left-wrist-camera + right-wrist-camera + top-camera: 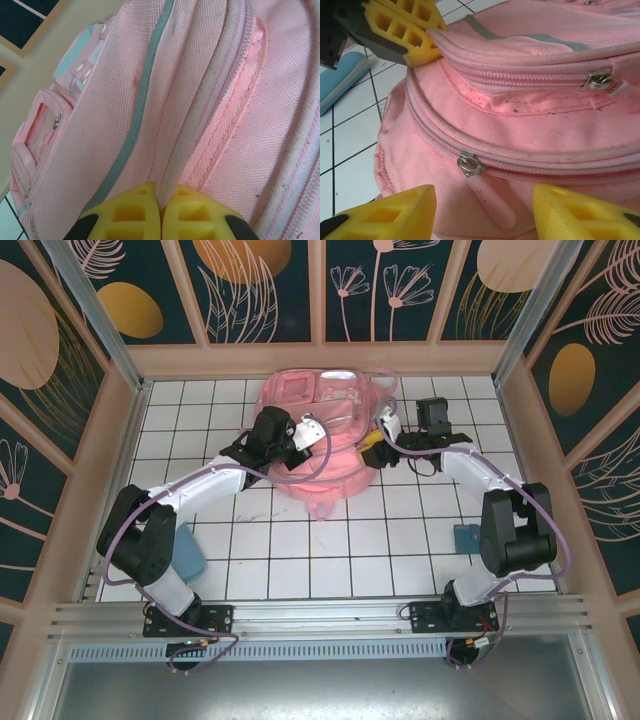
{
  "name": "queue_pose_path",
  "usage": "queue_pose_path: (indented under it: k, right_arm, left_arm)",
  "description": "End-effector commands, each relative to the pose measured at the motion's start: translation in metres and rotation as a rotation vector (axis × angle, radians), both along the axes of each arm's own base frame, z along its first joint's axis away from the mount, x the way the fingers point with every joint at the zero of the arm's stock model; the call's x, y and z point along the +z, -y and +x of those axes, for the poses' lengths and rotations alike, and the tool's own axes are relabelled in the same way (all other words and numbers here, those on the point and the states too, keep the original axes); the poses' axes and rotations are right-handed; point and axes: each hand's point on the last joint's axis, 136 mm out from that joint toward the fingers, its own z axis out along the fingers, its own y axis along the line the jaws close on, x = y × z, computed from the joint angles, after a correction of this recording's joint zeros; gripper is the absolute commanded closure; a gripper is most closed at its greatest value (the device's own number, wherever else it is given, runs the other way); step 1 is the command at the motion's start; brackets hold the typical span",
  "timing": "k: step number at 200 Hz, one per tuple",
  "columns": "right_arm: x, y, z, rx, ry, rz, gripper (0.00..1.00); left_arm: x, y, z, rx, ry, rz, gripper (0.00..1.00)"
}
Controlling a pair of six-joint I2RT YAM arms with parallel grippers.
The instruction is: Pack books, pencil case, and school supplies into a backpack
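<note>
Pink backpack (335,485) — left tool (160,202) pinches its seam; right tool (485,202) spread wide.

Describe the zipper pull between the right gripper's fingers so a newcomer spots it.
Find the pink backpack on the tiled table. On the side facing the right gripper, take the lower zip line of two. Its metal slider trails a long pink tab; the upper slider's is partly out of view.

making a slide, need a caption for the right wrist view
Open right pincer faces the pink backpack's lower zipper pull while the left pincer pinches an upper seam.
</note>
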Motion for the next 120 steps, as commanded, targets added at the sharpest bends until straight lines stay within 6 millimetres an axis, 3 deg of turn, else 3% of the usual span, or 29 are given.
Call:
queue_pose_path:
  k: [1,40,74,92,120]
  right_arm:
    - [0.004,-0.006,-0.002,0.067,-0.005,0.027,0.47]
    - [-0.004,-0.009,0.008,0.042,-0.012,0.011,0.58]
    - [0.004,-0.008,0.006,0.026,0.018,0.004,0.88]
    - [0.011,-0.005,0.004,0.000,0.055,-0.007,0.98]
    - [0.021,-0.001,0.001,-0.048,0.090,-0.029,1.00]
  left_arm:
    - [0.060,0.003,0.006,0.006,0.126,-0.126,1.00]
    - [0.061,0.005,0.005,-0.004,0.123,-0.136,1.00]
    - [0.059,0.005,0.005,-0.001,0.121,-0.135,1.00]
    - [0.058,0.005,0.005,-0.002,0.118,-0.136,1.00]
    - [0.057,0.006,0.007,0.004,0.112,-0.142,1.00]
